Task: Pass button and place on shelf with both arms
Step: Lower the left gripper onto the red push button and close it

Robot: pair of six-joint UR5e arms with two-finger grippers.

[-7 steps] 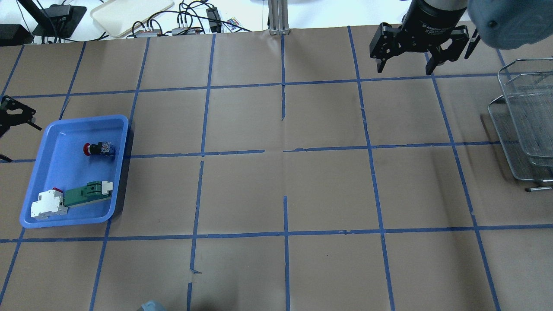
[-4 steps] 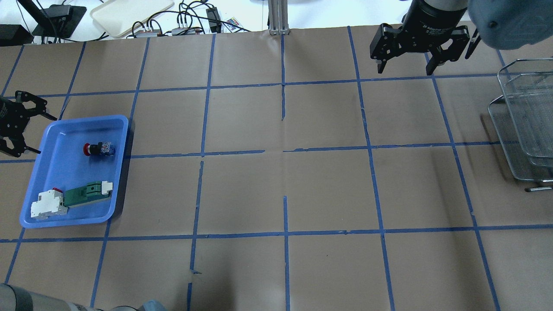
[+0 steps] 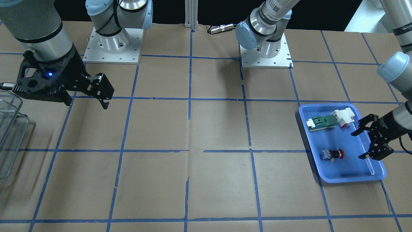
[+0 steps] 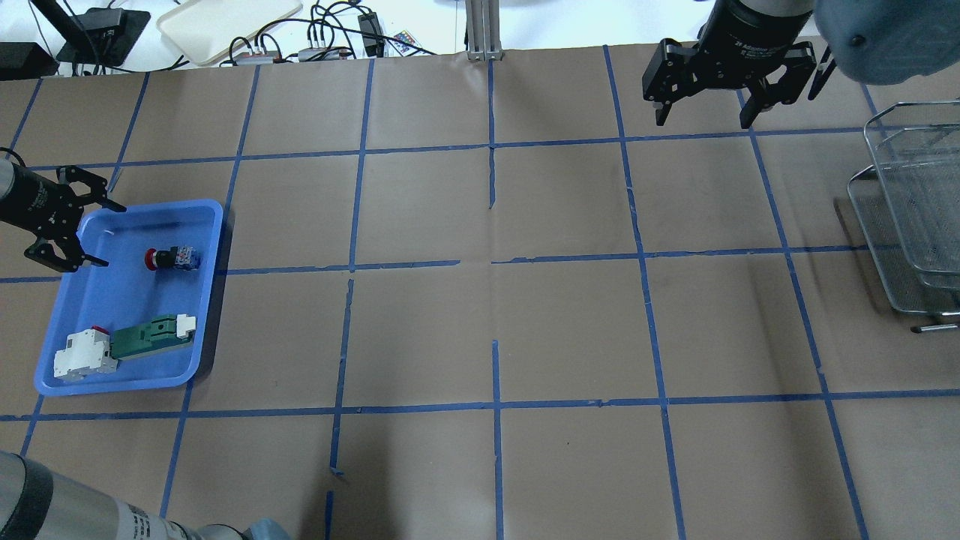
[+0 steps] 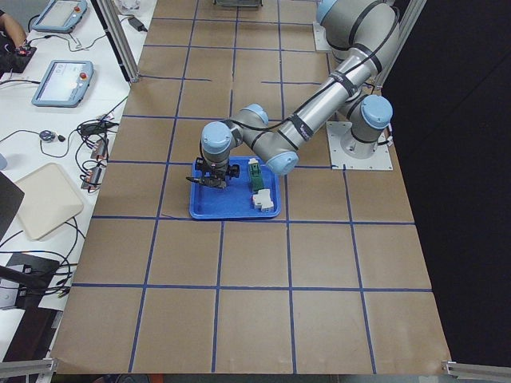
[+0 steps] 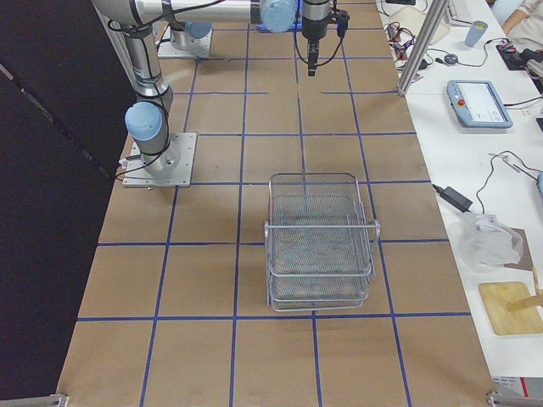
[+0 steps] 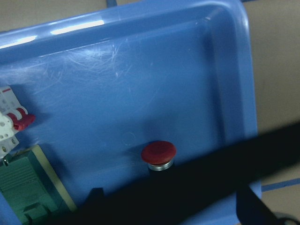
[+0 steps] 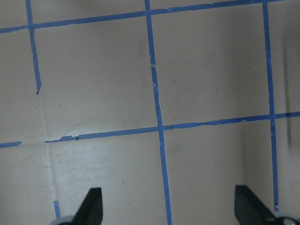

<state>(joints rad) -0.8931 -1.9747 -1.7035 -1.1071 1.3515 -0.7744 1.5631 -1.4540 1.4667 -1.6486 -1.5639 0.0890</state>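
1. Currently the button (image 4: 172, 259) lies on its side in the blue tray (image 4: 112, 386), in the tray's far half. Its red cap points toward the left gripper, its blue-and-white block away from it.
2. Same tray, near half: a green-and-white component (image 4: 150, 335) touching a white block (image 4: 84, 354) with a small red tab. Both are well apart from the button.
3. The left gripper (image 4: 111, 235) hangs over the tray's outer edge, just beside the button and not touching it. Fingers released, spread wide, holding nothing.
4. Left wrist view: the red cap (image 7: 159, 154) faces the camera, low in the frame and roughly midway between the two dark finger shapes. Tray floor is scuffed. The green part and the white block sit at the frame's left edge.
5. The right gripper (image 4: 702, 122) hovers above the far side of the surface (image 4: 570, 330), toward the robot's right. Fingers released, wide apart, empty.
6. Right wrist view shows only brown paper and blue tape lines between the fingertips.
7. The shelf (image 4: 911, 195) stands at the surface's right end, partly cut off by the frame edge. The right-side view shows it whole (image 6: 318, 242): wire mesh, two stacked tiers, rounded rim.
8. The shelf and the tray sit at opposite ends of the surface.
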